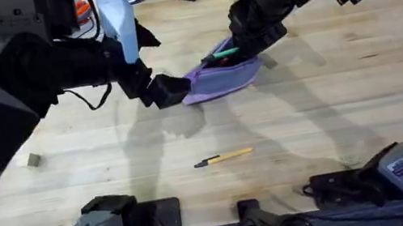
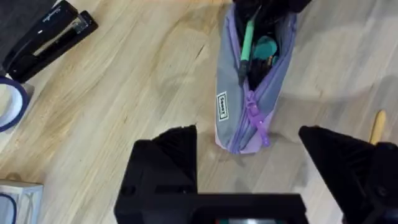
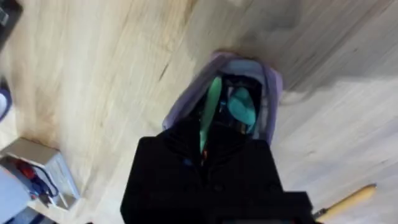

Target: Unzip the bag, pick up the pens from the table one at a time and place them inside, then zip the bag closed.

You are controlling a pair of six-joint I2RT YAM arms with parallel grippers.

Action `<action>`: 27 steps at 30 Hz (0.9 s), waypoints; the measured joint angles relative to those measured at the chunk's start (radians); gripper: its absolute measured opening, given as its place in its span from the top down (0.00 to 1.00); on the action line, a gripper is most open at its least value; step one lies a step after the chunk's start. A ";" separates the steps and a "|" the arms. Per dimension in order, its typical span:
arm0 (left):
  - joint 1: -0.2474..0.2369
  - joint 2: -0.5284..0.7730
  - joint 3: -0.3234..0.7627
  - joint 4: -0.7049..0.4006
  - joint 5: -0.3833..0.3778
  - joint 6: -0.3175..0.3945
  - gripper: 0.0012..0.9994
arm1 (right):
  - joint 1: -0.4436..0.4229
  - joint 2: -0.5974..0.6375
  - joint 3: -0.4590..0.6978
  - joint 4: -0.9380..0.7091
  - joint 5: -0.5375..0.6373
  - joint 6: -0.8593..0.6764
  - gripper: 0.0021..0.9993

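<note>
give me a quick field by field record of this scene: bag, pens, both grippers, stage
bag: lilac and grey pouch lying on the table, zipper open
green pen: held at the bag's opening, partly inside
yellow pen: lying on the table, nearer the arm bases than the bag
left gripper: open, at the bag's zipper-pull end
right gripper: shut on the green pen over the open bag
stage: first pen going in; yellow pen not yet picked up; bag not yet zipped
</note>
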 joint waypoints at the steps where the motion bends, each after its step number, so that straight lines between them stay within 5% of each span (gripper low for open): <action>1: 0.000 0.000 0.000 0.000 0.000 0.000 0.01 | 0.002 0.000 0.000 -0.001 -0.002 -0.004 0.97; 12: 0.000 0.000 0.000 0.000 0.000 0.000 0.01 | 0.007 0.000 0.000 -0.116 0.003 -0.074 0.97; 27: 0.000 0.000 0.000 0.000 0.000 0.000 0.01 | 0.075 0.000 0.000 0.001 -0.009 -0.080 0.97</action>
